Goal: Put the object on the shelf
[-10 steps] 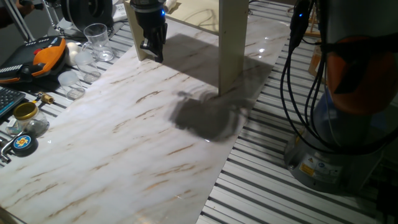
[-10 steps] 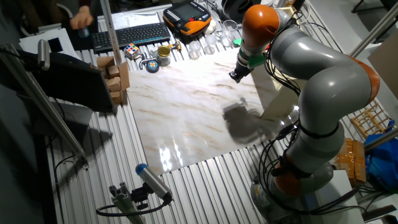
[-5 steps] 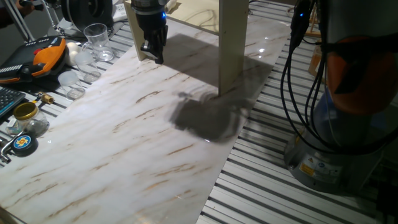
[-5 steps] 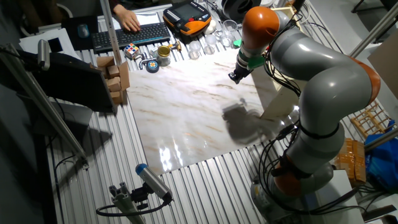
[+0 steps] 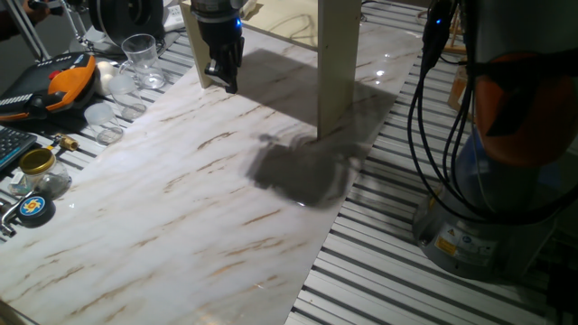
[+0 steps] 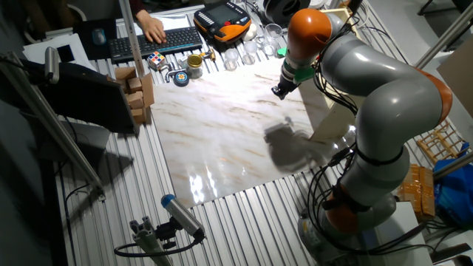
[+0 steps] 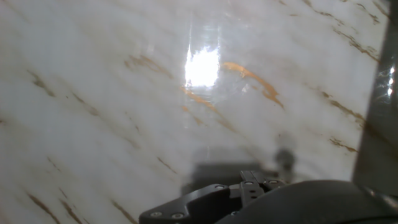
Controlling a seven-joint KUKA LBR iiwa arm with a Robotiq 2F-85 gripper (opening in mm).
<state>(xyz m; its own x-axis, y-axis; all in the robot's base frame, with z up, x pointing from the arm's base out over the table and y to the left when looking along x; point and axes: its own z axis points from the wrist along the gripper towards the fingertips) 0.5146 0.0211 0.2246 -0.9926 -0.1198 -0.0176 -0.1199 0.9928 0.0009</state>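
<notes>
My gripper [image 5: 223,78] hangs high above the marble table [image 5: 181,217], in front of the left leg of the pale beige shelf [image 5: 339,63]. It also shows in the other fixed view [image 6: 278,90], where one shelf leg [image 6: 326,124] shows behind the arm. The black fingers stand close together, and they hold nothing. The small white object with the red end is not in any view. The hand view shows only bare marble [image 7: 124,93] with a glare spot and part of the hand's housing at the bottom.
A drinking glass [image 5: 141,52], an orange-black device [image 5: 68,77] and a brass-lidded jar [image 5: 38,165] lie off the table's left side. The robot base [image 5: 488,208] and its cables stand at the right. A person's hand [image 6: 154,28] rests on a keyboard.
The gripper has lowered very slightly and the arm otherwise stays in place. The person's hand has moved onto the keyboard.
</notes>
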